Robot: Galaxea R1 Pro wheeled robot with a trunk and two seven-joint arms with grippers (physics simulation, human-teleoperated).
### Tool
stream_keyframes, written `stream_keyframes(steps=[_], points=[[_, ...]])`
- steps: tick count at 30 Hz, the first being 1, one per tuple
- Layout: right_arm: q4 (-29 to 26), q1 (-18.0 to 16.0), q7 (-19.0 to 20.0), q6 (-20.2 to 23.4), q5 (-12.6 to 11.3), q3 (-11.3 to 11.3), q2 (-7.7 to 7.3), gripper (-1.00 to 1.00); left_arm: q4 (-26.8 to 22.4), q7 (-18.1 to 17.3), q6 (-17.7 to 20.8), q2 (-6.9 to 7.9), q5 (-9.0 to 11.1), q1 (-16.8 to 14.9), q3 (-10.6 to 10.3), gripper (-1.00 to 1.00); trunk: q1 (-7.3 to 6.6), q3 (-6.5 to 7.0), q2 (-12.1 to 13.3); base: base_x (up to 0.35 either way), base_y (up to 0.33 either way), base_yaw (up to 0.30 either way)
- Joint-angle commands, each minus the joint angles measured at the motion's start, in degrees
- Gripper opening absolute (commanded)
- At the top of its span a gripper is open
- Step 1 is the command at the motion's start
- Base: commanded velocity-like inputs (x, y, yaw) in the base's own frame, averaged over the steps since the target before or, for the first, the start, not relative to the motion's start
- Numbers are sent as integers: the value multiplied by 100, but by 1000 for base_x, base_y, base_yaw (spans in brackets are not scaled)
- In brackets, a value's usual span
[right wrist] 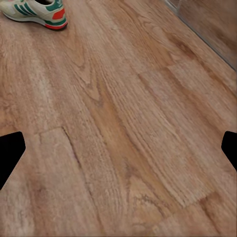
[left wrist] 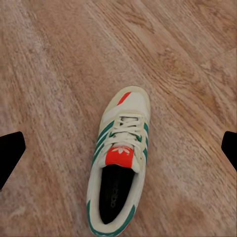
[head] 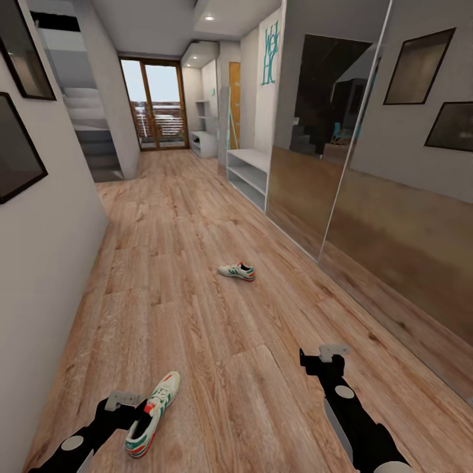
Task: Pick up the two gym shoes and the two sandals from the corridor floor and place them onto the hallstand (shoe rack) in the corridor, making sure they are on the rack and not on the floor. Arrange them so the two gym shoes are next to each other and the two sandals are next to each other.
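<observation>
Our left pincer [head: 135, 410] hangs wide open and empty above the near gym shoe [head: 152, 414] on the corridor floor [head: 197, 315], so we should lower straight and close across its laced middle.

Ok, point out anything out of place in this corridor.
The two gym shoes lie apart on the corridor floor: near gym shoe beside the left gripper, far gym shoe mid-corridor. The hallstand shelves look bare.

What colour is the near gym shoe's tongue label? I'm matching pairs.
Red-orange, on the near gym shoe; clearest in the left wrist view.
</observation>
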Motion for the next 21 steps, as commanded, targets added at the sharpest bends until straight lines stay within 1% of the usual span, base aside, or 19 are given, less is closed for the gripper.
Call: stream_keyframes(steps=[1, 21], points=[[0, -2, -25, 3, 15, 9, -2, 100, 4, -33, -25, -3, -56, -4, 49, 100, -1, -5, -2, 0, 35, -9], [-6, -2, -25, 2, 21, -1, -1, 100, 4, -33, -30, -26, -57, -4, 49, 100, -1, -5, -2, 8, 12, -2]])
